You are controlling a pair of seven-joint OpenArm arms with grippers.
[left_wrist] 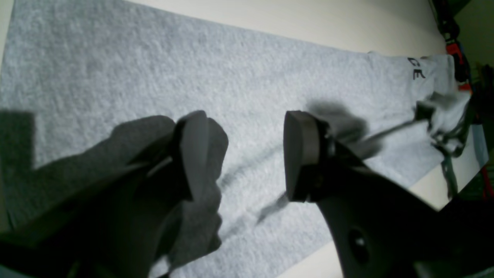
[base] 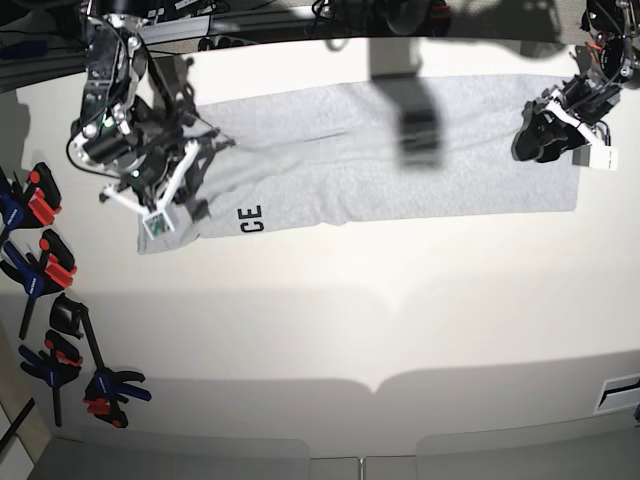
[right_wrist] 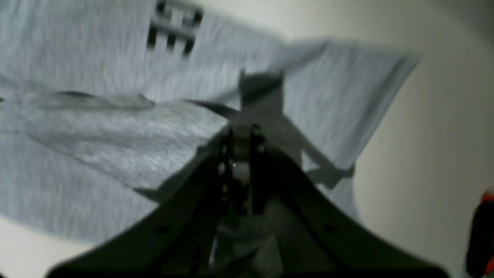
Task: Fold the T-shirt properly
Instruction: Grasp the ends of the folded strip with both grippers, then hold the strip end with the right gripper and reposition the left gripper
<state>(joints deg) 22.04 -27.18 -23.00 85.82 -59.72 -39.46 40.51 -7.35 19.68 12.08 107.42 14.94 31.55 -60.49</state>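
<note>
The light grey T-shirt (base: 340, 170) lies as a long strip across the far part of the table, with black letters (base: 251, 220) showing near its left end. At that end my right gripper (base: 210, 142) is shut on a raised fold of the T-shirt (right_wrist: 96, 135). In the right wrist view the cloth runs into the closed jaws of the right gripper (right_wrist: 241, 129), and the lettering (right_wrist: 173, 27) is blurred beyond. My left gripper (left_wrist: 247, 154) stands open just above the T-shirt (left_wrist: 193, 69) at its other end (base: 524, 143), with nothing between the fingers (left_wrist: 301, 154).
Several black, red and blue clamps (base: 40, 265) lie along the table's left edge, with more (base: 100, 385) lower down. The cream tabletop (base: 350, 320) stretches in front of the shirt. A dark shadow (base: 415, 110) falls across the shirt's middle.
</note>
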